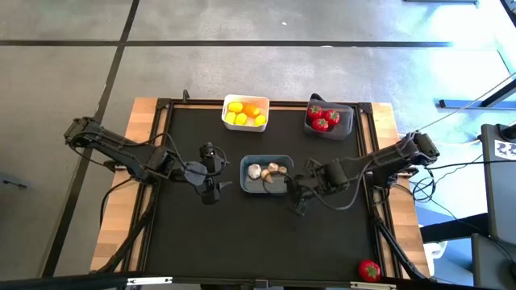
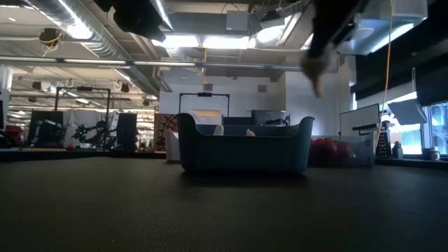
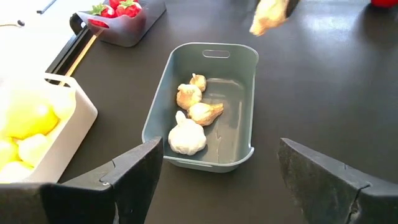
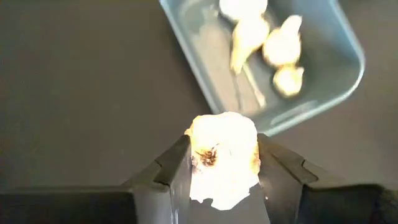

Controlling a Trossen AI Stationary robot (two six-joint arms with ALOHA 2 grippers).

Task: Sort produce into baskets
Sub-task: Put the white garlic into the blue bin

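The blue-grey basket (image 1: 266, 174) stands mid-table with several whitish garlic bulbs (image 3: 189, 112) lying on its floor. My right gripper (image 1: 297, 193) is at the basket's near right corner, shut on another garlic bulb (image 4: 224, 155) held above the table; the bulb also shows in the low view (image 2: 315, 68). My left gripper (image 1: 210, 172) is open and empty just left of the basket, its fingers (image 3: 134, 177) spread wide. The white basket (image 1: 245, 113) holds yellow and orange pieces. The dark grey basket (image 1: 329, 119) holds red pieces. My right gripper pinches the garlic bulb by two opposite sides (image 4: 194, 149) between its two fingers. The fingers slant down from the table's right. The bulb is lifted clear of the table, beside and above the blue-grey basket's rim (image 4: 273, 121).
A red piece with a green top (image 1: 369, 270) lies at the table's near right corner. The white and dark grey baskets stand along the far edge. Black mat (image 1: 201, 242) lies bare in front of the blue-grey basket.
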